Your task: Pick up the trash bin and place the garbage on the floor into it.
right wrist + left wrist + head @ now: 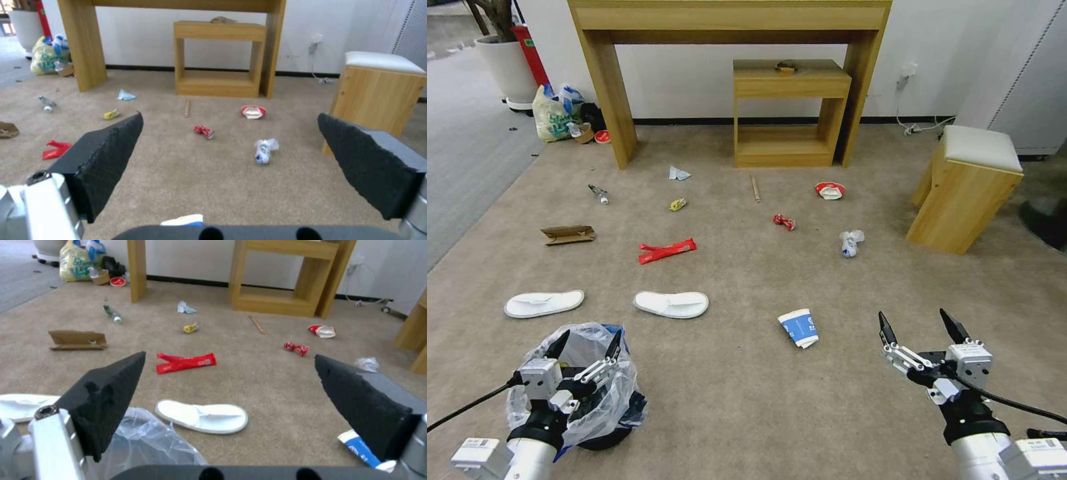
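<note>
At near left the left gripper (586, 345) hangs wide open and empty over the trash bin (602, 408) on the floor (747, 400). Slippers (671, 303), a paper cup (799, 327) and wrappers (667, 251) lie farther out. At near right the right gripper (919, 327) hovers wide open, empty.

No legible text, printing on wrappers and cup unreadable

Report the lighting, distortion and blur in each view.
Head view: even light, soft shadows beneath the trash bin; wide-angle bowing tilts the desk legs outward. Left wrist view: the left gripper fingers loom large, far litter slightly soft. Right wrist view: bright wall, right gripper fingers sharp, carpet evenly lit.
</note>
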Tool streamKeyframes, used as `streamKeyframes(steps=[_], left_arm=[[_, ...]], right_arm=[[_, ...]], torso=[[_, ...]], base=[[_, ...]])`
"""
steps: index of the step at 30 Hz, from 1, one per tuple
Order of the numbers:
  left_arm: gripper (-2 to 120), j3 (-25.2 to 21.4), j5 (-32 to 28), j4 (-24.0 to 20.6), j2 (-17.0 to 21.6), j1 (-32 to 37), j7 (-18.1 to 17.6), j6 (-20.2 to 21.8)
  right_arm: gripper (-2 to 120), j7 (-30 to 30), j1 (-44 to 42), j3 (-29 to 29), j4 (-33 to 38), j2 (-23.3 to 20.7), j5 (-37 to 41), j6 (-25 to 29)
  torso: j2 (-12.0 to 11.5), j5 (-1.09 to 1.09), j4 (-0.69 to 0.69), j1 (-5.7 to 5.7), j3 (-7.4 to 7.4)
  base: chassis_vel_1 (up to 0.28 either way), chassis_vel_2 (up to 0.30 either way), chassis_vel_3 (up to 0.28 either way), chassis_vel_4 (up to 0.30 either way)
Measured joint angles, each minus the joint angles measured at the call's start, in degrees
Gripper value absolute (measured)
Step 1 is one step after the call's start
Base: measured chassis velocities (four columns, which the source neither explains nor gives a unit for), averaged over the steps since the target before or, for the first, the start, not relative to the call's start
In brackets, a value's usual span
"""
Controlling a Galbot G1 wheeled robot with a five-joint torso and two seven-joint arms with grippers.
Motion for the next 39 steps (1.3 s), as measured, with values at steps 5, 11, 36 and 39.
streamKeyframes(steps=[5, 11, 36, 39], left_arm=[[100, -0.10, 0.20, 0.00, 0.17, -0.03, -0.05, 0.02], [100, -0.07, 0.63, 0.05, 0.18, -0.07, 0.07, 0.11], [100, -11.83, -12.73, 9.63, 20.07, -6.03, -1.35, 16.24], [100, -12.64, -15.05, 13.69, 24.16, -7.38, -0.68, 20.02]], right_arm=[[100, 0.00, 0.15, 0.14, -0.23, 0.07, 0.20, 0.44], [100, -0.19, -0.08, 0.16, -0.42, 0.18, 0.15, 0.69], [100, 0.15, 1.45, 0.34, -2.75, -0.81, 2.51, 0.99], [100, 0.19, 1.59, 0.56, -2.99, -1.12, 3.49, 0.94]], torso=[[0.00, 0.00, 0.00, 0.00, 0.00], [-0.01, 0.00, 0.00, 0.00, 0.00], [0.00, -0.01, 0.00, 0.00, 0.00], [0.00, -0.02, 0.01, 0.00, 0.00]], base=[[0.000, 0.000, 0.000, 0.000], [0.000, 0.000, 0.000, 0.000], [0.000, 0.000, 0.000, 0.000], [0.000, 0.000, 0.000, 0.000]])
